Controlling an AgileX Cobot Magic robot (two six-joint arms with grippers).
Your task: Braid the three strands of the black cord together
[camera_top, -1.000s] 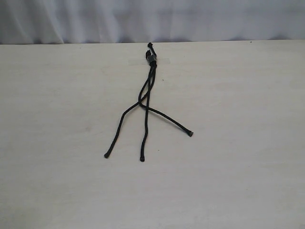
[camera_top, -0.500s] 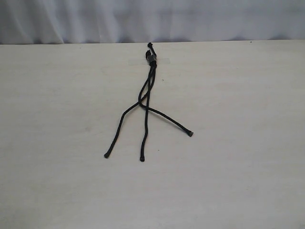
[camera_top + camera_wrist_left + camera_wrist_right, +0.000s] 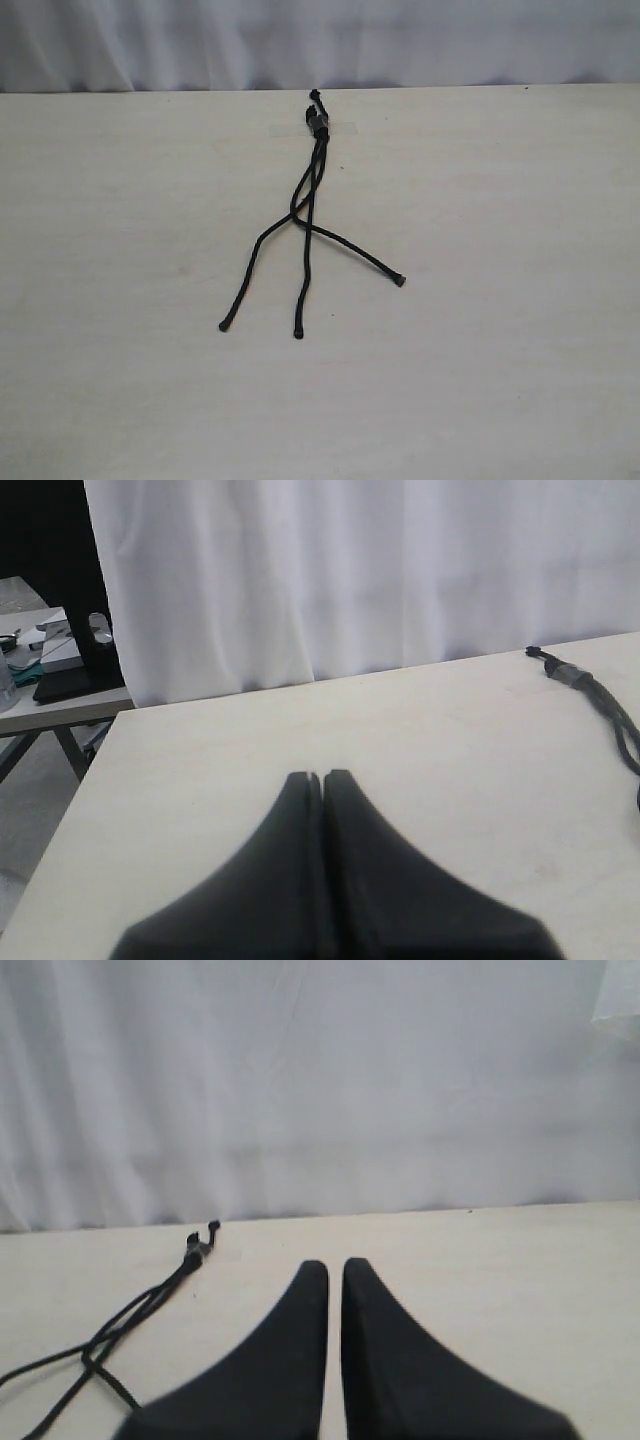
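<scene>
The black cord lies on the pale table, its bound, knotted end taped near the far edge. Three strands fan toward the front: the left strand, the middle strand and the right strand, crossing more than once before they spread apart. Neither gripper shows in the exterior view. My left gripper is shut and empty above the table, with the cord's knotted end well off to one side. The right gripper has its jaws nearly together with only a sliver between them and holds nothing; the cord lies apart from it.
A white curtain hangs behind the table's far edge. In the left wrist view, a second table with clutter stands beyond the table's side edge.
</scene>
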